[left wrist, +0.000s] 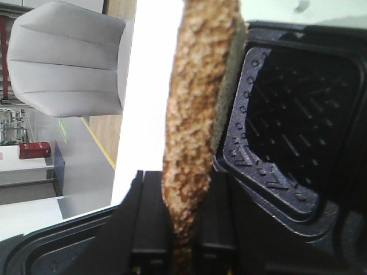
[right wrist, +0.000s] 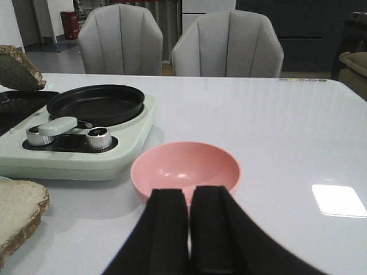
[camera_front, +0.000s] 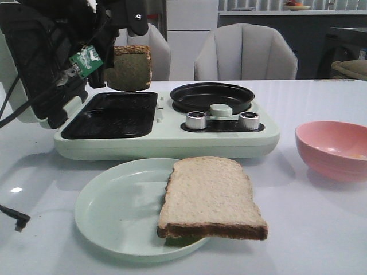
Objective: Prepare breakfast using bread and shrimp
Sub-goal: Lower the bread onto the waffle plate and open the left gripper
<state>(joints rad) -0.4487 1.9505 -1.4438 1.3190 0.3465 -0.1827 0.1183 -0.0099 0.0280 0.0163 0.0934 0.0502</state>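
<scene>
The left gripper (left wrist: 182, 229) pinches one brown-crusted square bread slice (camera_front: 129, 67) upright above the black ridged grill tray (camera_front: 110, 114) of the pale green breakfast maker (camera_front: 172, 140), the other slice (camera_front: 209, 197) lies overhanging the pale green round plate (camera_front: 112, 209), and the right gripper (right wrist: 189, 229), fingers slightly apart, hangs just beside the pink bowl (right wrist: 184, 170).

This looks like a lab or demonstration room staged as a dining corner. A glossy white table (camera_front: 321, 229) carries a pale green breakfast cooker with a black grill tray and round pan (camera_front: 166, 123), and two grey padded chairs (camera_front: 245, 52) stand along its far side. Beyond the chairs, to the left, the right wrist view shows a bare grey floor and a red box-shaped unit (right wrist: 70, 24), while yellow floor tape (left wrist: 100, 143) appears in the left wrist view.
</scene>
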